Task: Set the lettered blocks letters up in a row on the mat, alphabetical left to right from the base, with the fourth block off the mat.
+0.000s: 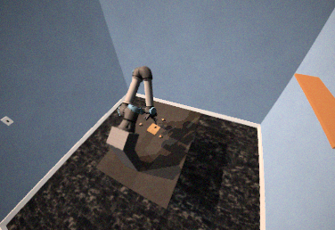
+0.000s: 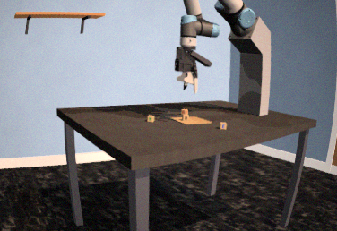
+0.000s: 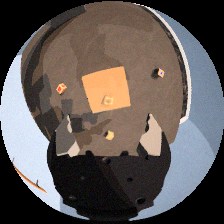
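The mat [image 1: 151, 131] [image 2: 199, 122] [image 3: 100, 80] lies on the table. One block [image 2: 185, 118] [image 3: 108, 101] stands on it; its top letter is too faint to read. A block with a reddish mark [image 1: 160, 135] [image 2: 185, 112] [image 3: 61, 88] sits off the mat. A block with a blue mark [image 1: 141, 124] [image 2: 223, 125] [image 3: 160, 73] is off the mat on the robot base's side. Another block [image 1: 163, 119] [image 2: 151, 118] [image 3: 110, 135] is off the mat, with a green mark on a side in the exterior view. My gripper [image 2: 190, 89] [image 3: 108, 114] is open and empty, high above the table.
The table [image 1: 153, 190] [image 2: 112, 131] carries the robot's pedestal [image 2: 254, 81] at its edge. Shadows of the arm fall across part of the table. An orange shelf [image 1: 318, 103] [image 2: 58, 14] is on the wall, away from the blocks.
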`<state>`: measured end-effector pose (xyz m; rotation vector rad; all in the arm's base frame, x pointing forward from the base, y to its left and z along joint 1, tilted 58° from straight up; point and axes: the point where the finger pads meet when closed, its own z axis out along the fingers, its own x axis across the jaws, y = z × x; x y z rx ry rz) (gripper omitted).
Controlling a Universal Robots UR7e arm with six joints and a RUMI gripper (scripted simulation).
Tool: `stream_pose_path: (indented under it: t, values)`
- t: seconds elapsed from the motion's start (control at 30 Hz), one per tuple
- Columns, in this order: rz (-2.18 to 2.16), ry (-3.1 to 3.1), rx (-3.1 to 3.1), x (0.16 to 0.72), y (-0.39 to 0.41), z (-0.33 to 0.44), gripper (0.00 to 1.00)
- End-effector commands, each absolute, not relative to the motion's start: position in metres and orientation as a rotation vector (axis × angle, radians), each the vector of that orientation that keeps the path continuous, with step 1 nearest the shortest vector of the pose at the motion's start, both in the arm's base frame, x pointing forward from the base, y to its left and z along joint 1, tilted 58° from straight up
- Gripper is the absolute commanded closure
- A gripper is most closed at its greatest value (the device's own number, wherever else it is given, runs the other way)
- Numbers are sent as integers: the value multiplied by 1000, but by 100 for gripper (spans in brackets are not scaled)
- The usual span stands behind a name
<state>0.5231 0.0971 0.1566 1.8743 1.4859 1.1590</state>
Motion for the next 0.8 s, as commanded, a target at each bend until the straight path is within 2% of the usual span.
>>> stream_pose_path:
  t: [0.0, 0.77]
  values:
    - [1194, 1415, 1948, 524, 98, 156, 0]
    - [1455, 752, 2518, 535, 101, 154, 0]
